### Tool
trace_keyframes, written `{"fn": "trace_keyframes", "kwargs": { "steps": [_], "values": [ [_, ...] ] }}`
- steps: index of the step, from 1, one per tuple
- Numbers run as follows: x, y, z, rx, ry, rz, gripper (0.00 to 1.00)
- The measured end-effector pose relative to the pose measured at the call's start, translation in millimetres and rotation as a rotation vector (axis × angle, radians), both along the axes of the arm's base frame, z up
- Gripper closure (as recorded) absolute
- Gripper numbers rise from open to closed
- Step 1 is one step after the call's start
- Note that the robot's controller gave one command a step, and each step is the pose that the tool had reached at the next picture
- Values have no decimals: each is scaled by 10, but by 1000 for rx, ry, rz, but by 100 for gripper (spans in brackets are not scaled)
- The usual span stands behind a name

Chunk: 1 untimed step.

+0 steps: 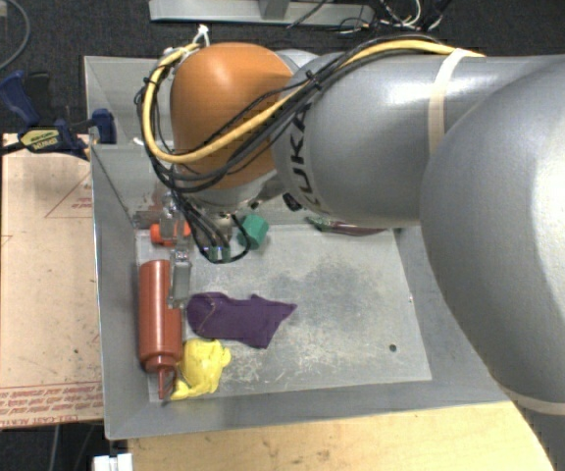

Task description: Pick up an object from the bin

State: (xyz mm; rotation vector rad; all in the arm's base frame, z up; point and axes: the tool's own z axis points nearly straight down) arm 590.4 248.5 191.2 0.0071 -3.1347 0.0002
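Reddish-brown tube (155, 312) lies lengthwise against the left wall of the bin (116, 292), narrow tip pointing to the near corner. Gripper (176, 287) is down at floor level, right beside the tube on its inner side, touching it or nearly so. Open or closed: cannot tell, since the wrist's orange cover (229, 96) and the cables (199, 234) block the view from above. Nothing can be seen held.

Other things:
- Purple rag (238, 318), crumpled, just right of the tube.
- Yellow lump (202, 366) near the tube's tip, below the rag.
- Small green piece (254, 230) under the wrist, further back.

The rest of the floor is bare except for an orange-red object just behind the tube and a dark red and green one further back under the arm.

Step, as a judgement: descent is done and the grasp is about to be made, with the tube the likely target given where the gripper sits. No lift yet; the tube rests flat on the floor.

Next move calls for closing across the tube's width and then a straight lift. The tube hugs the wall, so there is little room on its outer side. A grip that catches one side only could roll it or push it along the wall. The rag and the lump are close enough to get dragged.
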Motion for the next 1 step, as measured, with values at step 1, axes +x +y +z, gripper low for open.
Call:
{"fn": "trace_keyframes", "kwargs": {
  "steps": [1],
  "values": [
    [22, -12, 51, 2, -8, -4, 0]
  ]
}}
